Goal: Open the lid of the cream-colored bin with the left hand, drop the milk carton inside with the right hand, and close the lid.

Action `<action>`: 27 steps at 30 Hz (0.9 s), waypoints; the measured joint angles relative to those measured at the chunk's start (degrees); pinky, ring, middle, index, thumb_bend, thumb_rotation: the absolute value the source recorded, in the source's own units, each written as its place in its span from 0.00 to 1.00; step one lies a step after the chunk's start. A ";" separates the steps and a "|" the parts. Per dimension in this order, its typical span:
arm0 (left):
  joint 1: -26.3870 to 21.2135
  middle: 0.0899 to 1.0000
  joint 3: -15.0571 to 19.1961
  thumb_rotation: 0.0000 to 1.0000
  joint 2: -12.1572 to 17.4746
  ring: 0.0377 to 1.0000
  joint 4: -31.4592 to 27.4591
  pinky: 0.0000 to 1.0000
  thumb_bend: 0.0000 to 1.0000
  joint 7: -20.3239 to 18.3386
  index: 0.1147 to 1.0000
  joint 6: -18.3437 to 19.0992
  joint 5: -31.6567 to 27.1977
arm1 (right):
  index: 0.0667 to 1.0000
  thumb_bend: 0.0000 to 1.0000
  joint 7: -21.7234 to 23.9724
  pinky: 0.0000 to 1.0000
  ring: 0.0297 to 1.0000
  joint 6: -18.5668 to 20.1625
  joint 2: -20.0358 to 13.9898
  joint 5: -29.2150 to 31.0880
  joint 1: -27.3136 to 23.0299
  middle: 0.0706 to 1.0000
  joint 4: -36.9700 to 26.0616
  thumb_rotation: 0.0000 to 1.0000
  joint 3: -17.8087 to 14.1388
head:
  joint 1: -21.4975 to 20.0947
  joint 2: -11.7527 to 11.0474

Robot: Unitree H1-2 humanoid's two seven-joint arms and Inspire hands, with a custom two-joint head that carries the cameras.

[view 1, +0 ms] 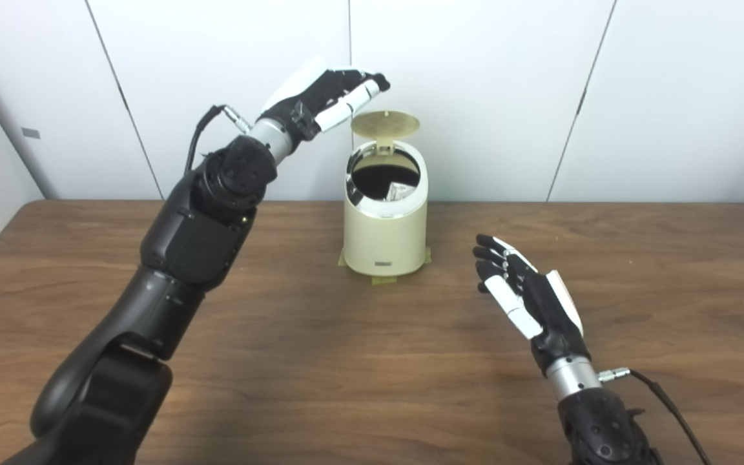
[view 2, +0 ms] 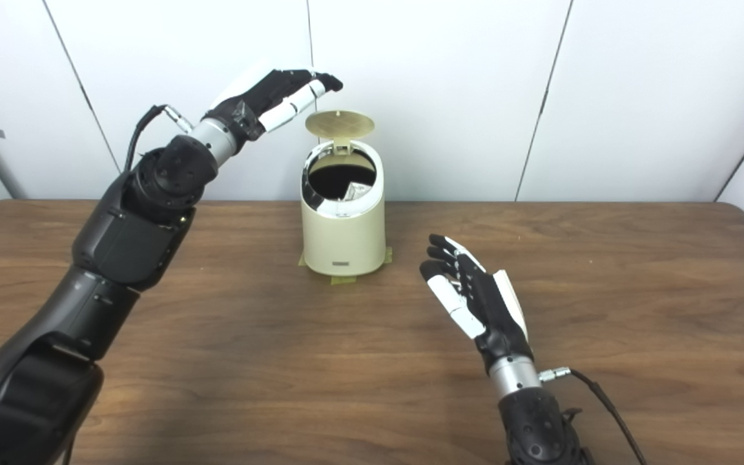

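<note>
We see the cream-colored bin (view 1: 385,219) on the counter (view 1: 372,361) with its lid (view 1: 385,123) standing upright. A pale corner inside the dark mouth looks like the milk carton (view 1: 399,190), though the view is too dim to be sure. Our left hand (view 1: 333,93) hovers above and left of the lid, fingers extended, grasping nothing. Our right hand (view 1: 520,290) is released, empty, near the bin. If we press off-centre, the lid may spring back or the bin may tip despite the tape (view 1: 385,279) at its base.
</note>
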 measured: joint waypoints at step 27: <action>3.38 0.76 -8.54 1.00 3.72 0.80 -6.46 0.86 0.42 -7.40 0.74 -11.29 18.43 | 0.97 0.70 -1.26 0.72 0.82 -1.46 1.23 -1.70 -0.04 0.84 1.68 0.86 -0.22 | -0.44 0.61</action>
